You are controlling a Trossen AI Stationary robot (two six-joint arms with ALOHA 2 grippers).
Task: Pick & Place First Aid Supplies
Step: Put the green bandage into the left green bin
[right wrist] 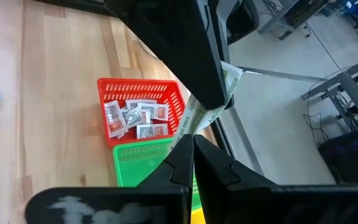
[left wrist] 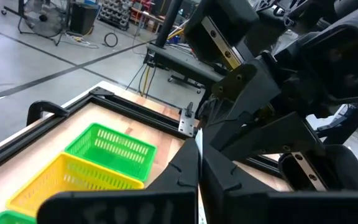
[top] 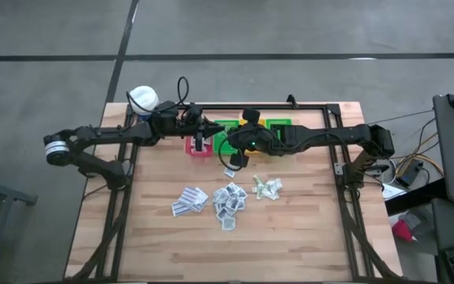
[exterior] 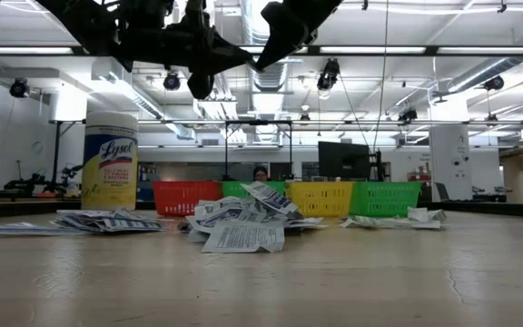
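So both arms are up over the far edge of the bench [top: 290,237], meeting just above the row of bins. The right pincer [right wrist: 192,142] is clamped fully shut on one end of a packet [right wrist: 219,93], and the left pincer [left wrist: 199,158] is fully shut too. From the right wrist view it looks to us like it's pinching the other end of that same packet. The packet hangs in the air between them, over the green bin next to the red bin [right wrist: 138,86], which already has a handful of sachets [right wrist: 135,118] inside. The loose pile [top: 228,197] sits mid-bench, well apart from the bins.

Handling-wise, we'd treat these as basically weightless and floppy. The held packet is visibly bent where it spans the two sets of tips, so it won't keep its shape. The wrapper looks smooth, probably a bit slippery, and thin enough that the jaws have to close all the way to grip anything.

We reckon the edge or a corner is the place to grab, with a decent bite inward so it doesn't slide out. In the pile they overlap, so going for one sticking out at the rim of the heap seems safest.
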